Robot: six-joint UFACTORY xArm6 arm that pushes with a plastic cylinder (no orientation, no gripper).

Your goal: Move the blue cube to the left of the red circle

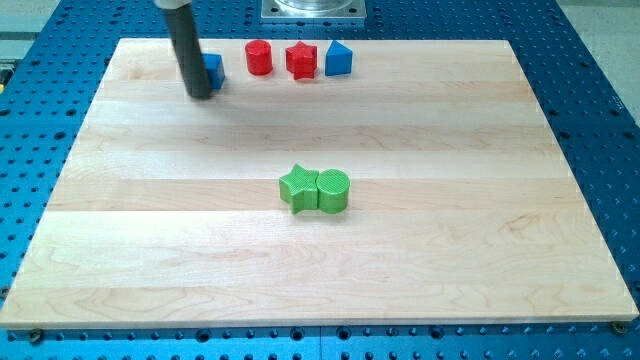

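The blue cube (213, 69) sits near the view's top left on the wooden board, partly hidden behind the dark rod. My tip (199, 94) rests on the board just left of and in front of the cube, touching or nearly touching it. The red circle, a short cylinder (259, 57), stands a little to the right of the cube with a small gap between them.
A red star (301, 60) and a blue triangular block (339, 59) stand in a row right of the red circle. A green star (297, 188) and a green cylinder (334, 190) touch each other near the board's middle. The wooden board (450, 250) lies on a blue perforated table.
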